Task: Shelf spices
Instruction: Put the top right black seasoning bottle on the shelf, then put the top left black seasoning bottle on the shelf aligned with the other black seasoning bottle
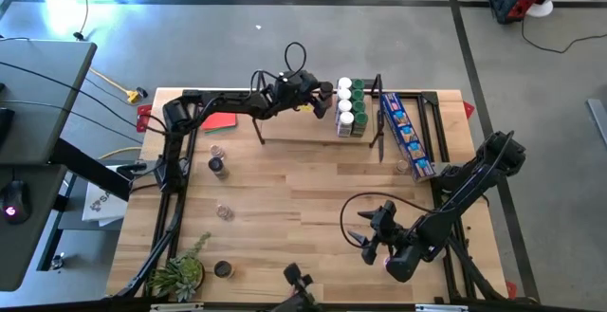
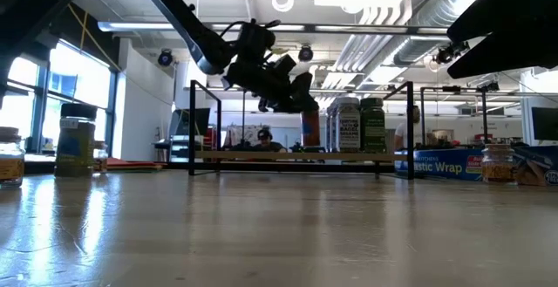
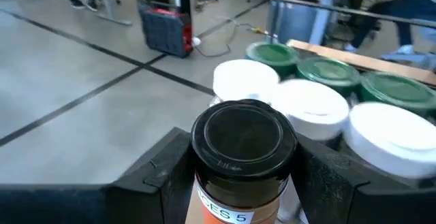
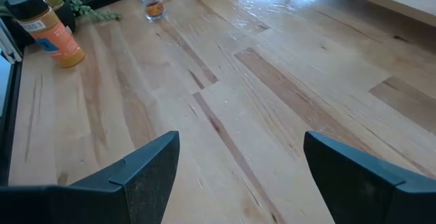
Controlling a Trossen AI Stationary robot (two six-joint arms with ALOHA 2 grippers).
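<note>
The left arm reaches across the far side of the table (image 1: 285, 198), its left gripper (image 1: 322, 99) held over the shelf (image 1: 294, 127) and pinching a black-capped jar (image 3: 243, 157) with an orange label. This jar hangs just beside the cluster of jars (image 1: 348, 108) with white and green lids already standing on the shelf board. In the low view the gripper tilts downward above the board. Loose jars (image 1: 217, 165) sit on the left part of the table, with a plant (image 1: 180, 272) at the near left corner. A long blue box (image 1: 406, 134) lies to the right of the shelf. The right arm waits over the near right of the table, its right gripper (image 4: 238, 173) spread wide and empty. Beyond lies a grey concrete floor and a workshop room.
</note>
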